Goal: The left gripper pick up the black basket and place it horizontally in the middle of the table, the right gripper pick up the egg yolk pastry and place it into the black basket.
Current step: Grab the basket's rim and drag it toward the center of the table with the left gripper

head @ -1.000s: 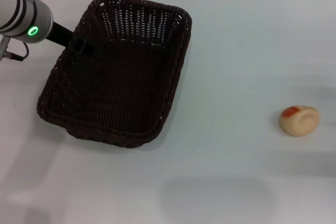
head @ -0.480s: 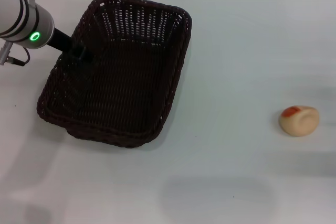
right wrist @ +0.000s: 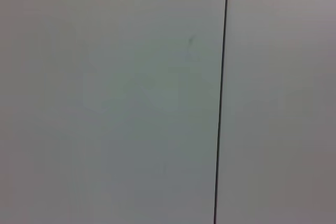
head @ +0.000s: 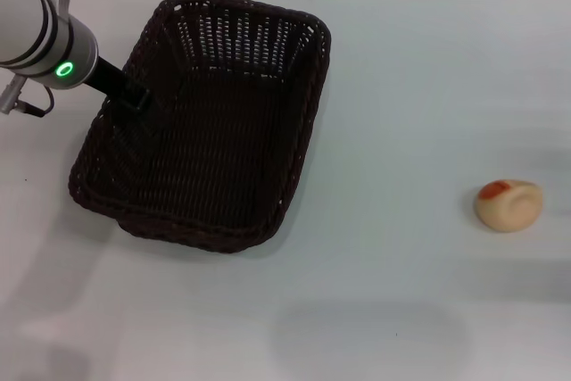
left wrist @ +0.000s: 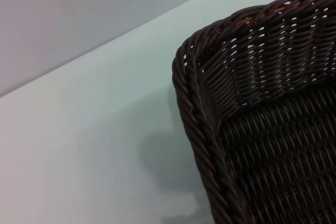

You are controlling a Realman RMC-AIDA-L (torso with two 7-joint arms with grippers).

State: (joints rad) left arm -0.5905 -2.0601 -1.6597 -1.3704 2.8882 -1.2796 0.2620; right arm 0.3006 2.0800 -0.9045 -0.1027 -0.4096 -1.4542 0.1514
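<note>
Head view overlooks table (head: 401,86); left wrist close on basket (left wrist: 252,129) corner, shared with head.

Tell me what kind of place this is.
Probably a robot test bench, not a kitchen: a bare white table, one basket gripped at its rim by the left claw, and a lone pastry.

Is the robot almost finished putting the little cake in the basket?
Not yet. The left gripper is at the left rim of the black basket, which sits left of the middle of the table and is turned at a slant. The egg yolk pastry lies untouched far to the right. The right gripper is not in view. Centring the basket and moving the pastry are both left.
</note>
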